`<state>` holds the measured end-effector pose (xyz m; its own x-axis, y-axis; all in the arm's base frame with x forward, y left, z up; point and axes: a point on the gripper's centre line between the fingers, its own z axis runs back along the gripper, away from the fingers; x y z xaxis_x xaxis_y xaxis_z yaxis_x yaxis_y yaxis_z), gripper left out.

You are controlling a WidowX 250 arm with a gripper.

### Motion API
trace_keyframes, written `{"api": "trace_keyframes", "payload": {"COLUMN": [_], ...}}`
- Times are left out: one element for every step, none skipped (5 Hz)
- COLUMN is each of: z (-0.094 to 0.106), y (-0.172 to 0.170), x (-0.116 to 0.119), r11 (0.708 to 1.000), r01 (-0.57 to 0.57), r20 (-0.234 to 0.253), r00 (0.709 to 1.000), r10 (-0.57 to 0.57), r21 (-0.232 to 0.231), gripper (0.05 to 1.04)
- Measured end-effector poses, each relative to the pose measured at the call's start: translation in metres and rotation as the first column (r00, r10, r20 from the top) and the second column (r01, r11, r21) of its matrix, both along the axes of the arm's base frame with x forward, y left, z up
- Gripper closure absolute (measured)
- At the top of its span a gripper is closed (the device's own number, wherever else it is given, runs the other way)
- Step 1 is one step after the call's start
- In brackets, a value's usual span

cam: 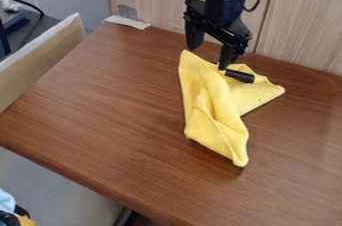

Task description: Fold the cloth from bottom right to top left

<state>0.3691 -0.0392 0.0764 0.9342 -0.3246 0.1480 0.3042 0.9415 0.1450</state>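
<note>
Yellow cloth: a soft, rumpled yellow fabric cloth [207,101] lies on the brown wood-grain desk [113,125], below the hand, with one long lobe pointing down and a shorter one to the right.
Hand: the black two-finger hand [208,55] hangs over the cloth's upper end with its fingers wide apart and nothing between them; one fingertip is at the cloth or just above it, I cannot tell which.
Black tube: a short black cylinder [240,76] lies across the upper right part of the cloth, close to that fingertip; it could snag or roll as the fabric lifts.
Handling: the cloth should be light, limp and not fragile, easy to pinch but quick to sag and bunch.
Grip: the lower tip [239,160] looks the best place; a shallow pinch there, then a low carry towards the upper left tip [188,56], should lay the fold over.
Creases: the raised ridges down the middle may pull the fold crooked.
Progress: the bottom right is not laid over the top left, so the main fold seems still to do.
Containers: the tan panel [39,62] at the left may be a box side, but I cannot tell.
</note>
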Motion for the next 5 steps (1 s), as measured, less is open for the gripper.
{"api": "trace_keyframes", "payload": {"z": [0.004,-0.002,-0.015,-0.031,-0.039], "y": [-0.028,-0.052,-0.072,-0.080,-0.083], "x": [-0.019,-0.042,-0.066,-0.085,-0.092], "r11": [0.996,0.986,0.970,0.957,0.947], "r01": [0.089,0.163,0.237,0.288,0.319], "r20": [0.010,0.011,0.005,-0.028,-0.029], "r00": [0.996,0.986,0.971,0.958,0.948], "r10": [-0.089,-0.164,-0.238,-0.286,-0.318], "r21": [0.028,0.040,0.045,0.045,0.043], "gripper": [0.083,0.083,0.083,0.083,0.083]}}
